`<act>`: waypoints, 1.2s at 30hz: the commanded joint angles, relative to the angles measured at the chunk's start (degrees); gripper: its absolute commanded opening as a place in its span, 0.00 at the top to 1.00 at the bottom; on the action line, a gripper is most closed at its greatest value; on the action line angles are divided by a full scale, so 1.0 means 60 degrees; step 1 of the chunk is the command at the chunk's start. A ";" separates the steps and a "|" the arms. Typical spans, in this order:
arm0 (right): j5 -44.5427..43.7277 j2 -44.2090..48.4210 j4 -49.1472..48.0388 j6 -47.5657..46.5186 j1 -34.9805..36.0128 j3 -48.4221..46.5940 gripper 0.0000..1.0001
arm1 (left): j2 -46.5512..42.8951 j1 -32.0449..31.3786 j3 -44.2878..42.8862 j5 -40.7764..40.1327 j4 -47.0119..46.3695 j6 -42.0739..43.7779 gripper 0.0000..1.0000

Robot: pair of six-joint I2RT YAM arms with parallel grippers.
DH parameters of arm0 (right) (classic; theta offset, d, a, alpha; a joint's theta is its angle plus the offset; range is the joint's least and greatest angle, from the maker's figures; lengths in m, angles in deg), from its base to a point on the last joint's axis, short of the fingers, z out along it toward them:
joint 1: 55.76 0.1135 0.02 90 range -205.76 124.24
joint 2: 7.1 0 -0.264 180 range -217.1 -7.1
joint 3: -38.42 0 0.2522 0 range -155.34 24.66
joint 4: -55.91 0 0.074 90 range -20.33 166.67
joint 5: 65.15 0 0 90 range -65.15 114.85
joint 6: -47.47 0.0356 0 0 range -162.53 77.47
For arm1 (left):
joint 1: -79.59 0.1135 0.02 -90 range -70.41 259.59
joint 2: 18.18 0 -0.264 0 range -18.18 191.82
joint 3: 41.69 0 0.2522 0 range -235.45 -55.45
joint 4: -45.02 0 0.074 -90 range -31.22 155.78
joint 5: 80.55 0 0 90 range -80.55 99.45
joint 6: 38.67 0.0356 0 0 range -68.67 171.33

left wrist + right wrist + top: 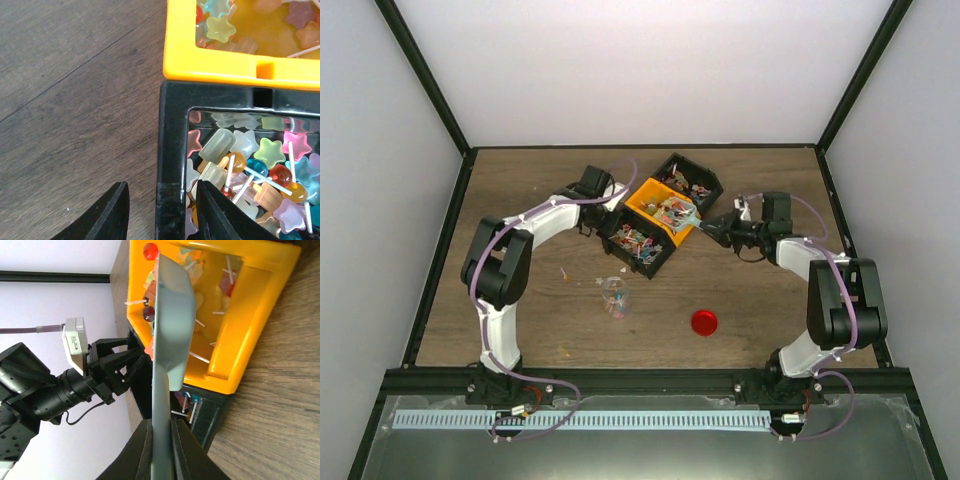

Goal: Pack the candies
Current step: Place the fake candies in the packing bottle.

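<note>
From above, candies fill the yellow bin at frame centre and the black bin just below it. The right gripper holds a teal scoop over the yellow one. In the left wrist view, the left gripper stands open astride the black bin's wall, with candies right of the inner finger. The right wrist view shows those jaws clamped on the scoop's handle, with sweets on its far side.
</note>
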 commanded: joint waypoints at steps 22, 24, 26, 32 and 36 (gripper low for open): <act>0.0895 0.0605 -0.1460 0.0928 -0.0749 -0.0136 0.99 | -0.1371 0.0057 0.0486 -0.0176 0.0442 -0.0218 0.50; 0.1017 0.0600 -0.1721 0.0995 -0.0805 -0.0184 0.99 | -0.1507 0.0055 0.0532 -0.0206 0.0424 -0.0274 0.50; 0.1140 0.0554 -0.1723 0.0916 -0.0811 -0.0230 0.99 | -0.1618 0.0057 0.0599 -0.0196 0.0416 -0.0308 0.50; 0.1496 0.1390 -0.2763 0.1614 -0.0809 0.0485 0.99 | -0.1958 0.0151 0.0917 -0.0361 0.0265 -0.0929 0.46; 0.1507 0.2172 -0.2994 0.2087 -0.0809 0.1087 0.99 | -0.2103 0.0170 0.1113 -0.0446 0.0101 -0.1474 0.46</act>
